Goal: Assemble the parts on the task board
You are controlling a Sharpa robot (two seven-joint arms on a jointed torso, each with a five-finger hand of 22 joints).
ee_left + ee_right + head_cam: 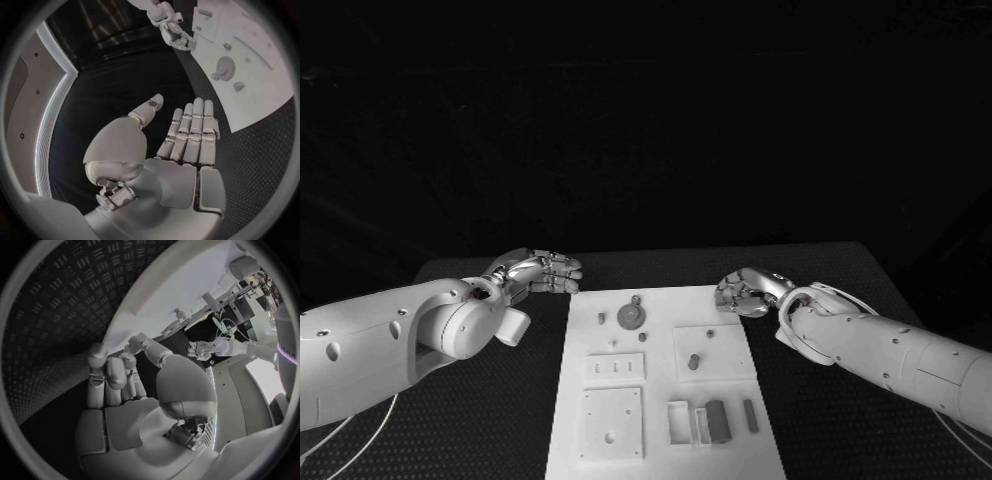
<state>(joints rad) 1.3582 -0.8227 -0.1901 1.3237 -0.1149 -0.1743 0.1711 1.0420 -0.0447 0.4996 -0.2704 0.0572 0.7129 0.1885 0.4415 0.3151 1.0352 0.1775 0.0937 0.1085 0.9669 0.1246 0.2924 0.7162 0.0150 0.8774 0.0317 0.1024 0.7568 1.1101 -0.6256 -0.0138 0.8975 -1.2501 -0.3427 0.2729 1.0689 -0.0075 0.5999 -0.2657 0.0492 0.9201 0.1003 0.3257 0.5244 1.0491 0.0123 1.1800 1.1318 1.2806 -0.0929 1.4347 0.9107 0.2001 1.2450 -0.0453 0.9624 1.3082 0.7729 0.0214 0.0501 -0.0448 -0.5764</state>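
The white task board (669, 308) lies in the middle of the black table, with small grey parts on it. A round disc (632, 317) sits near its far end and dark blocks (718, 420) lie near its front. My left hand (540, 271) hovers just off the board's far left corner. Its fingers (190, 132) are straight with the thumb apart, and it holds nothing. My right hand (746, 292) is at the board's far right corner. Its fingers (107, 377) are loosely bent and empty. The board (256, 85) and disc (224, 66) also show in the left wrist view.
Pale square plates with holes (615, 368) and a slotted frame (679, 422) lie on the board. Black ribbed matting (488, 430) covers the table on both sides of it. The table's far edge runs just behind the hands.
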